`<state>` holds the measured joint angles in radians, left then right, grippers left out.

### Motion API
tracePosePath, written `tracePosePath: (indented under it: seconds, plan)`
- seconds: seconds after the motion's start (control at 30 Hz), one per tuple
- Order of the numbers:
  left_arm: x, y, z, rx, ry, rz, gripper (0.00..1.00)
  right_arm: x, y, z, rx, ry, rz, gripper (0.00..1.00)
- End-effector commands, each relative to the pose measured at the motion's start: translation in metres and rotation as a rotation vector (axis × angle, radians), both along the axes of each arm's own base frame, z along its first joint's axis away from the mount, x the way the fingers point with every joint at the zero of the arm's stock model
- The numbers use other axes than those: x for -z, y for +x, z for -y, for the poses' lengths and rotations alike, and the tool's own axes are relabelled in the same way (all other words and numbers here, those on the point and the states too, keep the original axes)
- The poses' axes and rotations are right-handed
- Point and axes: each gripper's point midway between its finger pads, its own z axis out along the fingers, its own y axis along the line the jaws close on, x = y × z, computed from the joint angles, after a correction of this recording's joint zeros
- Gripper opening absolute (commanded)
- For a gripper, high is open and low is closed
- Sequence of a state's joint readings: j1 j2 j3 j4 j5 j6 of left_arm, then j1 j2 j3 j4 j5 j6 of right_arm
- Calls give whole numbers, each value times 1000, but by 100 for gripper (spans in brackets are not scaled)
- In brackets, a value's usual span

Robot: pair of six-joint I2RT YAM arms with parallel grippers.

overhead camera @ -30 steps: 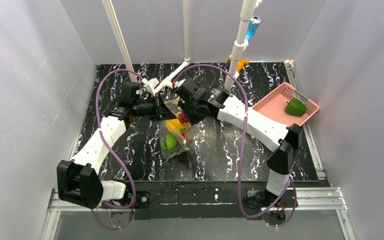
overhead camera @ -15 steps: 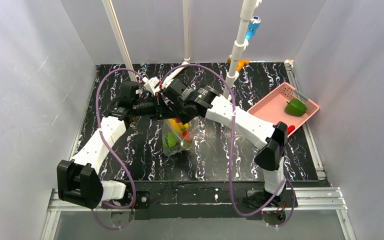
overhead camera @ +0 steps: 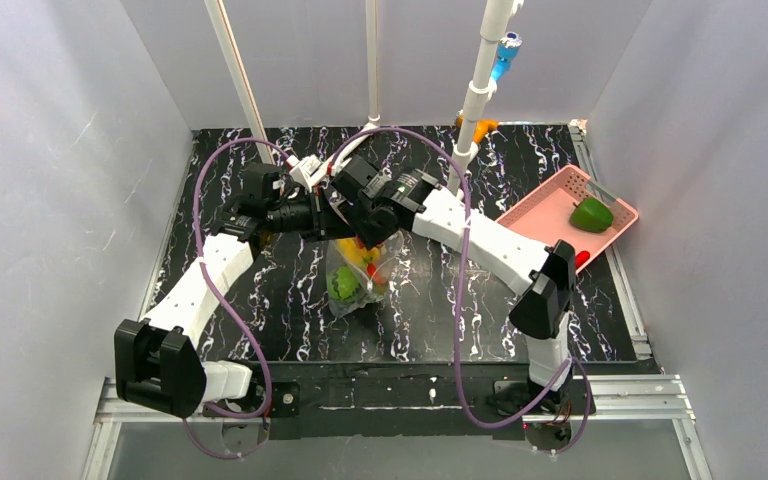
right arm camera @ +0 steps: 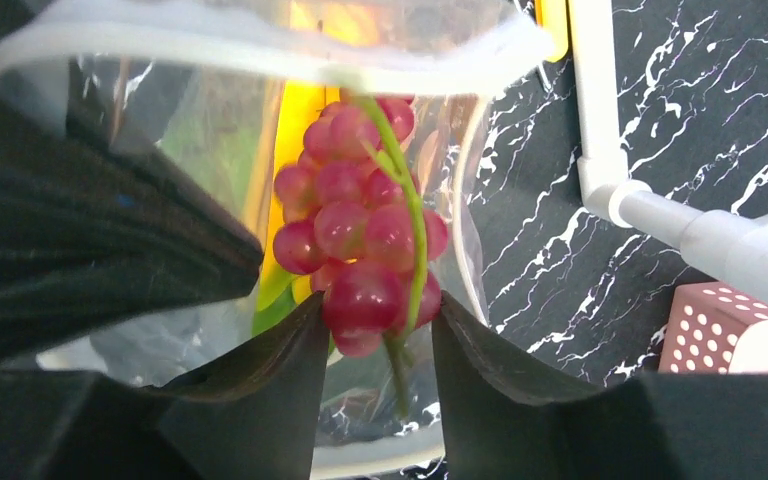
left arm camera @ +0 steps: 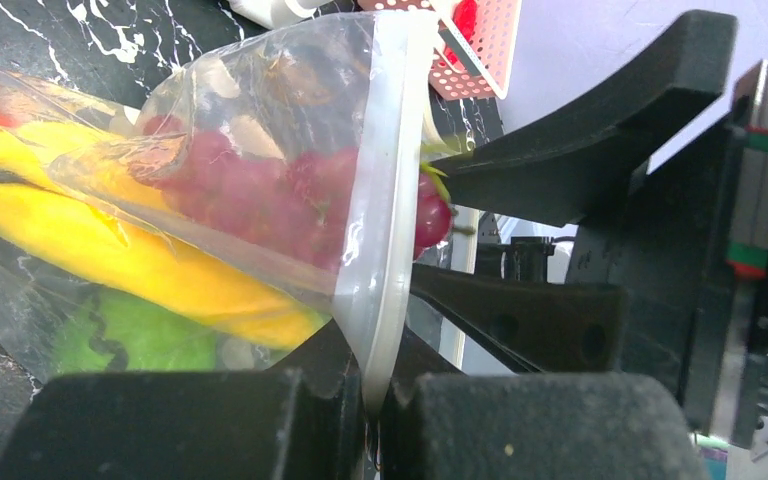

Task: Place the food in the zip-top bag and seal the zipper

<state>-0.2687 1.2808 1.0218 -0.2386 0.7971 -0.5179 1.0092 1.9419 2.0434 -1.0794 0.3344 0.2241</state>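
Right fingers (right arm camera: 260,400) flank grapes (right arm camera: 355,250) in zip-top bag (right arm camera: 260,40) with banana (right arm camera: 295,120).

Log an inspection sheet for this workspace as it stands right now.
Surface: black marbled table with white veins.
Job's things: zip-top bag held up by its rim, mouth unsealed, with a banana and green food inside; grapes at its mouth; green pepper in the pink basket.
Clutter: orange-handled tool at the far edge.
Pincers: left pincer shut on the bag's rim; right pincer opening around the grapes.
Cables: a purple cable loops off each arm; neither is seen touching the bag.
Surroundings: white walls and white pipes.
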Motion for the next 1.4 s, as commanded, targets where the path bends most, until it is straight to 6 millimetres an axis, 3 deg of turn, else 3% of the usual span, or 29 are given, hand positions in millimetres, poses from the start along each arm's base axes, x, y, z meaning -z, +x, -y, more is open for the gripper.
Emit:
tracePosePath:
  seconds: [0.0, 0.1, 0.5, 0.8, 0.93, 1.1, 1.23, 1.37]
  plan:
    - [-17, -9, 3, 33, -35, 45, 0, -38, -10, 3, 6, 126, 30, 53]
    - [-17, -10, 3, 35, -37, 43, 0, -46, -16, 7, 10, 153, 28, 62]
    - [-15, -9, 2, 31, -32, 40, 0, -60, -31, 27, 36, 215, 37, 68]
    - [-12, -8, 2, 27, -24, 30, 0, -63, -28, 69, 137, 278, 102, 69]
    - [-11, -8, 2, 26, -20, 26, 0, -68, -29, 100, 199, 375, 134, 71]
    - [-10, -7, 1, 24, -15, 28, 0, -80, -23, 157, 353, 563, 188, 75]
    - [-9, -7, 2, 24, -17, 18, 0, -66, -16, 202, 500, 609, 219, 80]
    - [-8, -7, 1, 21, -11, 22, 0, -37, -7, 241, 645, 609, 198, 83]
